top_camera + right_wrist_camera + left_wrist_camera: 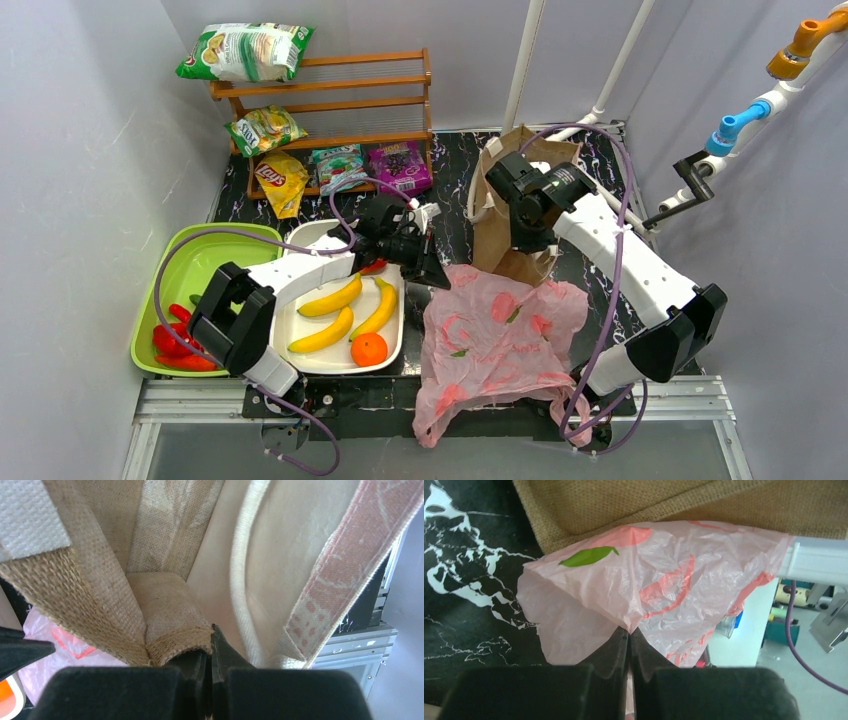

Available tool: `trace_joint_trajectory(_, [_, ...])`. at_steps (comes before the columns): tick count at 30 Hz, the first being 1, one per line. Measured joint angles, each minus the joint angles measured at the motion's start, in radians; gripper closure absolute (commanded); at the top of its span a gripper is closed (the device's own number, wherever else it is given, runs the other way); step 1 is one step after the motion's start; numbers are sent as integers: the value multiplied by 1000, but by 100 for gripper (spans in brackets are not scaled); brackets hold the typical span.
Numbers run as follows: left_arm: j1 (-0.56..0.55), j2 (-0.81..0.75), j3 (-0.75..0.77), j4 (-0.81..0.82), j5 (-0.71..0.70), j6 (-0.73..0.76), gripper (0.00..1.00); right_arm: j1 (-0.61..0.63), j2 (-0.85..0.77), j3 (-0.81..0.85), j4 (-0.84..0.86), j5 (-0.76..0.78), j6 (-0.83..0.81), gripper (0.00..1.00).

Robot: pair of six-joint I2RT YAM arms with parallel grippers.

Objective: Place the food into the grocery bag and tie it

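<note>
Lifting slowly should open the pink bag (495, 340), lying at the near edge of the tabletop (455, 180), without tearing, since the left tool (629, 630) pinches its thin rim and the right tool (210, 630) pinches the brown bag (100, 605).

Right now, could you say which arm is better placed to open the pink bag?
Left: the left pincer pinches the pink grocery bag at its edge; the right pincer grips the burlap bag.

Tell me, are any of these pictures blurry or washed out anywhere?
Top external view: even, soft light, everything sharp, no glare. Left wrist view: grocery bag crisp, left gripper's fingers dark and smeared, room at right washed out. Right wrist view: burlap bag weave softens up close.
</note>
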Motion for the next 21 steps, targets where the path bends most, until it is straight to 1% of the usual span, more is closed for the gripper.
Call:
trace_joint_trajectory(3, [-5,-6,16,14,14,-11,100,-24,-6,-1,-10,1,11,99])
trace_joint_trajectory(7, [-8,-45,26,0,11,-8,100,-87,-39,-5,-52,24,42,99])
trace_joint_trajectory(12, [-8,-90,27,-24,11,0,100,-123,-129,-44,-121,64,82,99])
trace_joint_trajectory(17, [-8,-96,27,-43,8,7,100,-146,-263,-72,-165,68,110,99])
trace_joint_trajectory(19, [-8,-97,27,-50,6,12,100,-168,-288,-73,-181,78,125,99])
trace_joint_trajectory(21, [-8,-100,27,-64,5,19,100,-183,-274,-72,-192,88,130,99])
